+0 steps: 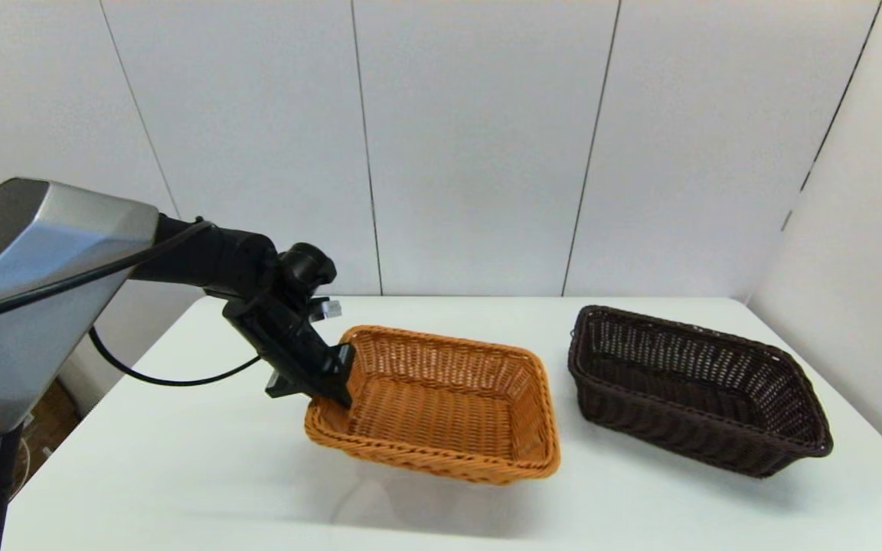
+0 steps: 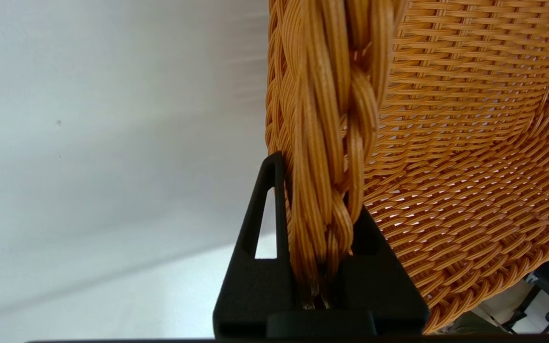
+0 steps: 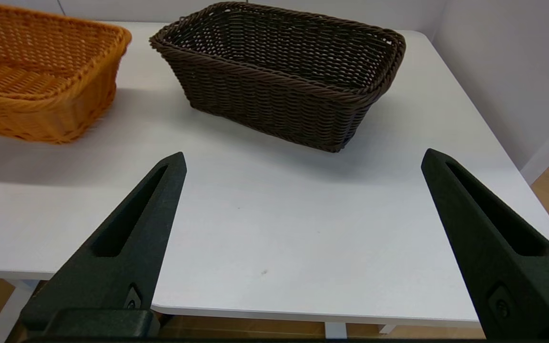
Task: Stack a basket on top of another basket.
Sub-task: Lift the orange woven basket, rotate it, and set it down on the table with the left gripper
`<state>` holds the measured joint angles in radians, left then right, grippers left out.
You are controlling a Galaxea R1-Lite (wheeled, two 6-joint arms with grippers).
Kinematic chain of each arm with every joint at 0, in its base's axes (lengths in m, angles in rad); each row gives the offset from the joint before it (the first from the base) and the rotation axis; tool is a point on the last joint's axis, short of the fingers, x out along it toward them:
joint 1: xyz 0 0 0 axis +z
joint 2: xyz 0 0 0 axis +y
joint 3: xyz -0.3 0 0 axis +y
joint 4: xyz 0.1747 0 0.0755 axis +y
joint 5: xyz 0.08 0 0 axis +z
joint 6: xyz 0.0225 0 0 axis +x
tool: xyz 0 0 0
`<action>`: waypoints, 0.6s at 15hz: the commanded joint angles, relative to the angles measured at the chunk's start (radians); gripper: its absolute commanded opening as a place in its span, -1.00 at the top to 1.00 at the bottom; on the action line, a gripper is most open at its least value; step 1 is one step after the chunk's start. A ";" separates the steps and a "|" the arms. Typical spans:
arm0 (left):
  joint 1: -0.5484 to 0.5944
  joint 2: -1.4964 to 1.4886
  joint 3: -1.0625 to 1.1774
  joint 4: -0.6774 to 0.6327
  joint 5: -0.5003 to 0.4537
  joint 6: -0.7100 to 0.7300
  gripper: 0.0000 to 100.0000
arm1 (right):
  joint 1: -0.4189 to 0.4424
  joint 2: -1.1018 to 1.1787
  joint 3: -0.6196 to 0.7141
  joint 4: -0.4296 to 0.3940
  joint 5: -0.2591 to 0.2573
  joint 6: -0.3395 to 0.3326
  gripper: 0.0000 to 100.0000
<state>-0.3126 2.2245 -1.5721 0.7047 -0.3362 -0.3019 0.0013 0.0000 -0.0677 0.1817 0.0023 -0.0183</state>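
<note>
Left end effector (image 1: 338,386) clamps orange basket (image 1: 441,405), tilted beside dark basket (image 1: 697,386).

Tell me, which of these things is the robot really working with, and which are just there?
Part of the job:
- orange basket, its rim gripped by the left gripper, one end lifted
- dark basket, resting on the table
- right gripper, open, holding nothing

Just there:
- white table
- wall panels

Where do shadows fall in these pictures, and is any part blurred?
Head view: a soft shadow lies on the table under the orange basket, held by the left claw. Left wrist view: the braided rim is sharp, the background hazy. Right wrist view: the brown basket casts a faint shadow; the right claw is open.
</note>
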 commanded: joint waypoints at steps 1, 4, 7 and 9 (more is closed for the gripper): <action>-0.005 0.020 -0.003 -0.027 -0.004 -0.003 1.00 | 0.000 0.002 0.000 0.001 0.001 -0.002 -1.00; -0.005 0.046 -0.003 -0.030 -0.004 -0.006 1.00 | 0.000 0.002 0.000 0.002 0.001 -0.003 -1.00; -0.013 0.061 -0.006 -0.030 -0.004 -0.008 1.00 | 0.000 0.002 0.000 0.002 0.001 -0.003 -1.00; -0.019 0.061 -0.006 -0.030 -0.004 -0.008 -1.00 | 0.000 0.002 0.000 0.002 0.001 -0.003 -1.00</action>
<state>-0.3270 2.2787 -1.5779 0.6704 -0.3391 -0.3083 0.0013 0.0000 -0.0677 0.1828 0.0028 -0.0211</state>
